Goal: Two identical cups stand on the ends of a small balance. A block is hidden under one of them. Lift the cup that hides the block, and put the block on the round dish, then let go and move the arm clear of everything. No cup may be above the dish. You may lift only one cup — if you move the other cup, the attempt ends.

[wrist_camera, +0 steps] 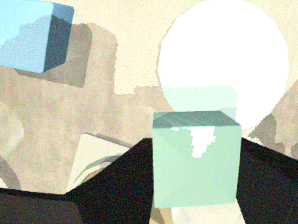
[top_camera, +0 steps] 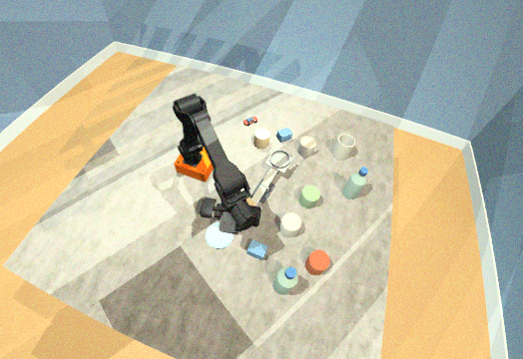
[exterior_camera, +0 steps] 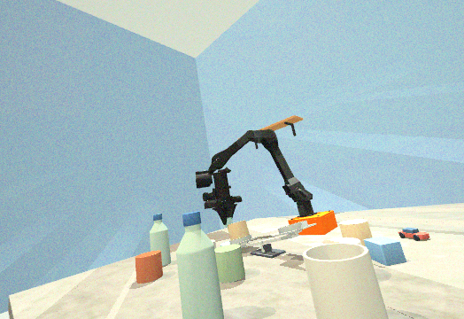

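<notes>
My gripper (exterior_camera: 228, 221) (wrist_camera: 190, 147) points down, shut on a pale green block (wrist_camera: 196, 180). It holds the block in the air, near the dish; in the top view the hand hides the fingertips. The round dish (top_camera: 219, 236) (wrist_camera: 225, 50) is pale and bare; in the wrist view it lies just beyond the block, with a shadow on its near edge. The balance (top_camera: 263, 185) (exterior_camera: 292, 230) (wrist_camera: 82, 150) is tilted. A tan cup (exterior_camera: 239, 230) stands on its lower end, mostly hidden by the arm in the top view. The raised end holds no cup, only a ring (top_camera: 271, 164).
A blue block (top_camera: 257, 249) (wrist_camera: 25, 40) lies beside the dish. Cream (top_camera: 290, 224), green (top_camera: 309, 196) and red (top_camera: 317, 262) cylinders and two bottles (top_camera: 285, 282) (top_camera: 353, 186) stand beyond. Two tan-topped objects (top_camera: 261, 138) (top_camera: 307, 146), another blue block (top_camera: 284, 135), an open vessel (top_camera: 342, 149) and a toy car (top_camera: 251, 121) stand farther off.
</notes>
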Robot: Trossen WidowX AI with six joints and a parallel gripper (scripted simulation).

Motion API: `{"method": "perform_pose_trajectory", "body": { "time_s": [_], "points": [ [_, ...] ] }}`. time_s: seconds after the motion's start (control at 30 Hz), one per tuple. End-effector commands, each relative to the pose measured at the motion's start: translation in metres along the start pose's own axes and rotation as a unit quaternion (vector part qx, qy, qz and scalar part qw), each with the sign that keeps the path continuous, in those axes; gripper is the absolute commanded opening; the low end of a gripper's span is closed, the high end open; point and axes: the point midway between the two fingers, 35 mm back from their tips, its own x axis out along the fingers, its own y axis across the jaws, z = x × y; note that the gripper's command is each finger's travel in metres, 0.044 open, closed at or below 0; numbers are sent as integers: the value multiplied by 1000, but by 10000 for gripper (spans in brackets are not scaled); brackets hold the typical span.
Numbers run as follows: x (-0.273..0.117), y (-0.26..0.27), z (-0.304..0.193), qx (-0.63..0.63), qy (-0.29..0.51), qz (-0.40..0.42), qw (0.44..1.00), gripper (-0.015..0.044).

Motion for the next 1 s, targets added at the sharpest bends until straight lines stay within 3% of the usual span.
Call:
{"method": "perform_pose_trajectory", "body": {
  "time_s": [0.0,0.23,0.5,0.97],
  "points": [
    [6,-24,13,1,0,1,1000,0],
    [14,-39,20,2,1,-1,1000,0],
    [51,-40,20,2,1,-2,1000,0],
    [66,-40,20,2,1,-2,1000,0]
  ]
}}
